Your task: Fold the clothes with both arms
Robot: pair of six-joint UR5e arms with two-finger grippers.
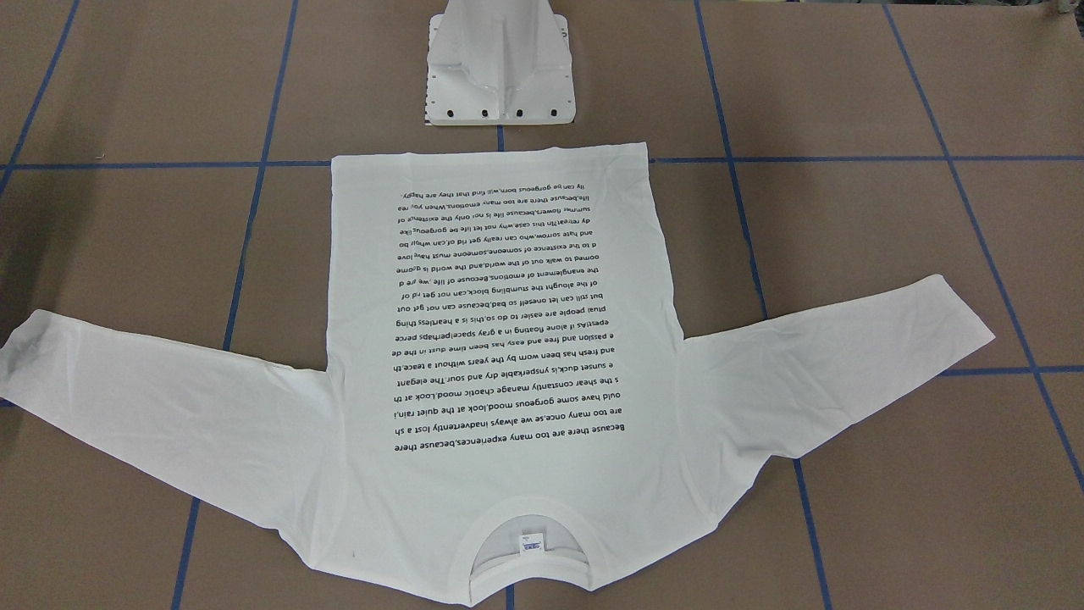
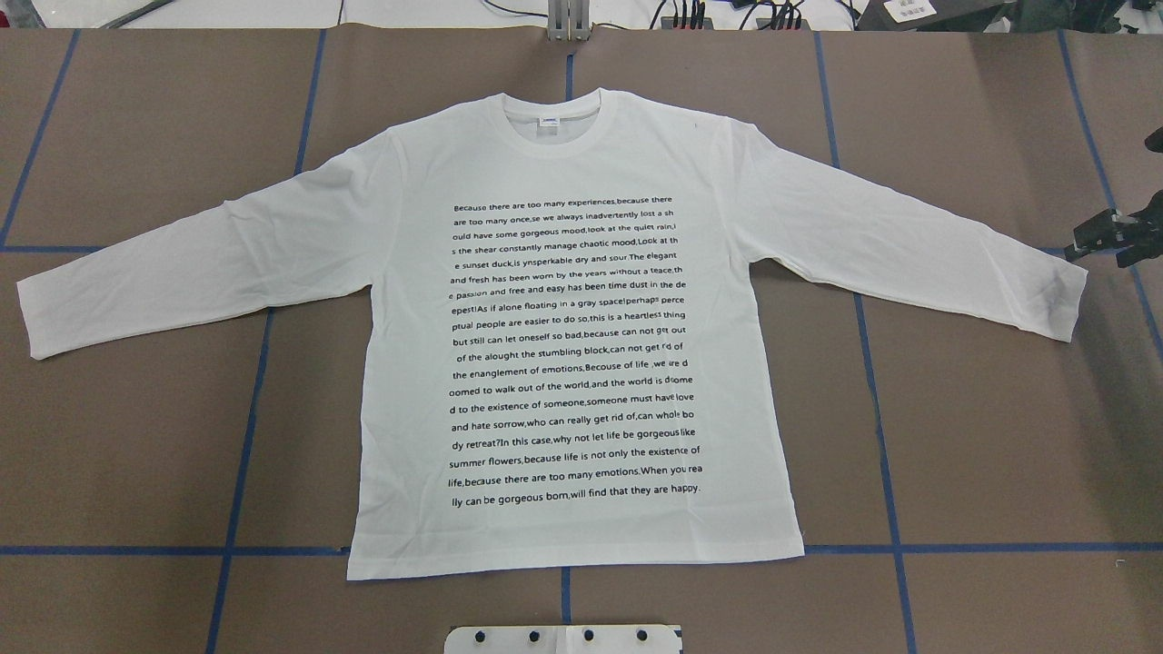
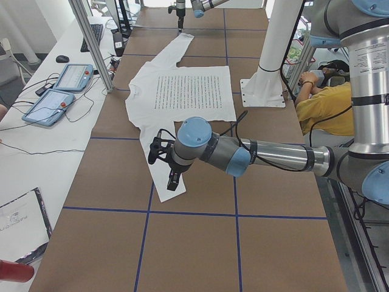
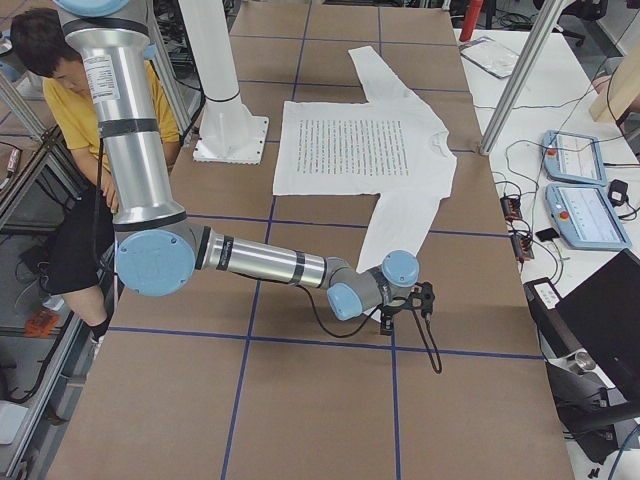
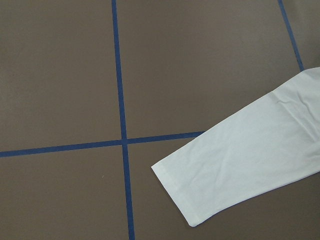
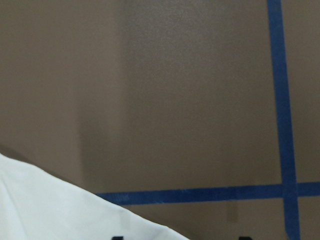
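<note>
The white long-sleeved T-shirt (image 2: 572,345) lies flat and face up on the brown table, both sleeves spread, collar away from the robot; it also shows in the front view (image 1: 508,339). My left gripper (image 3: 164,170) hovers over the left sleeve's cuff (image 5: 200,190); it is open. My right gripper (image 2: 1104,238) is just beyond the right sleeve's cuff (image 2: 1063,300), low over the table, open and empty; the side view shows it too (image 4: 405,300). Its wrist view shows a corner of white cloth (image 6: 40,210).
The white pedestal base (image 1: 500,68) stands at the shirt's hem side. Blue tape lines (image 2: 245,454) grid the table. A person in a yellow shirt (image 4: 60,100) sits behind the robot. Teach pendants (image 3: 61,91) and cables lie on the side bench.
</note>
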